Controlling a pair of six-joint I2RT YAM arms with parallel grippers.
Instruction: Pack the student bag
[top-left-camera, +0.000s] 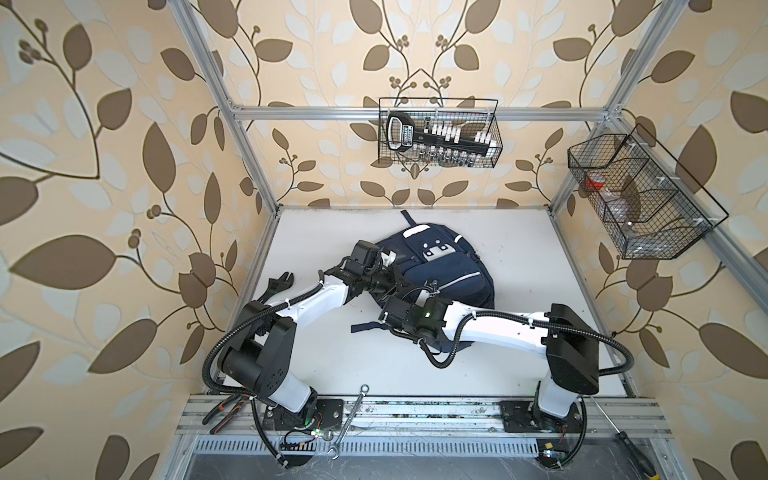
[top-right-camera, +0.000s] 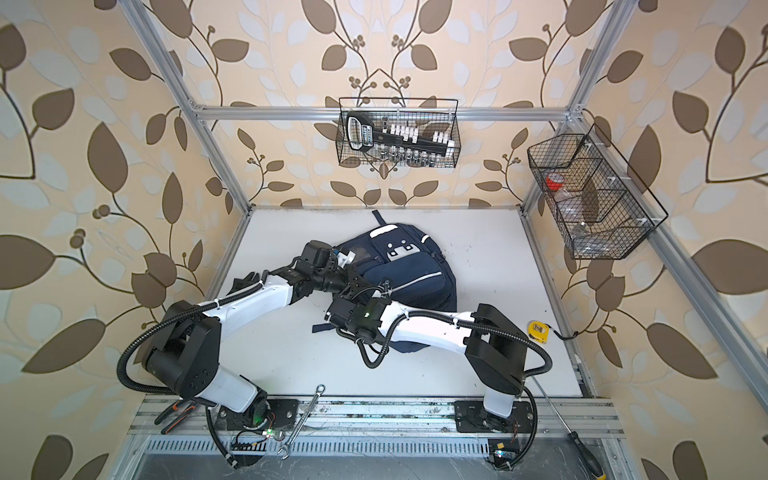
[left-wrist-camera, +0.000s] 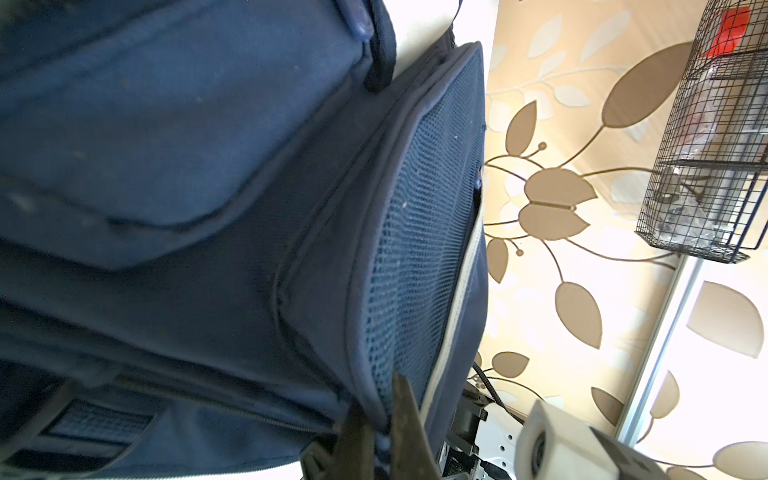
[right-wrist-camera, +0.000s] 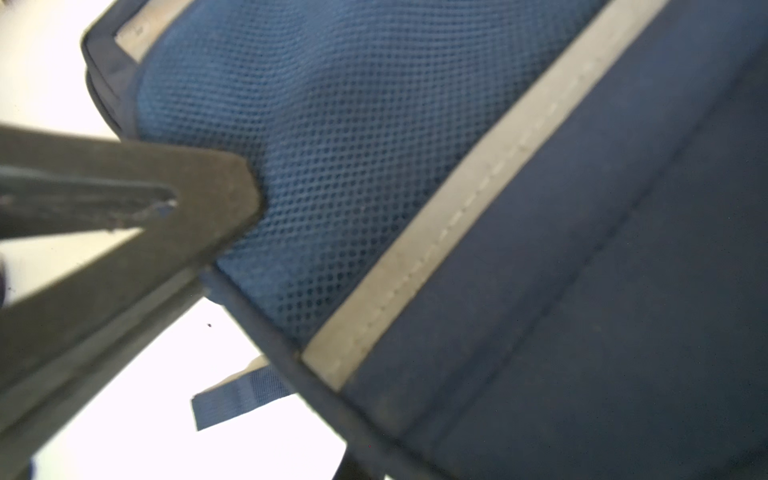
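While the bag (top-left-camera: 451, 272) lies flat toward the tabletop's (top-left-camera: 536, 266) far edge, midway between the side edges, both grippers meet at its left flank. The left gripper (left-wrist-camera: 380, 413) pinches the mesh pocket's (left-wrist-camera: 419, 232) piped rim (jaws pressed tight). The right gripper (right-wrist-camera: 247, 197) is closed, apparently nipping the same mesh; the view is blurred.

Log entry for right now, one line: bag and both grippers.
student bag: lying on table | left gripper: shut on mesh pocket edge | right gripper: shut, tips against mesh pocket, hold unclear
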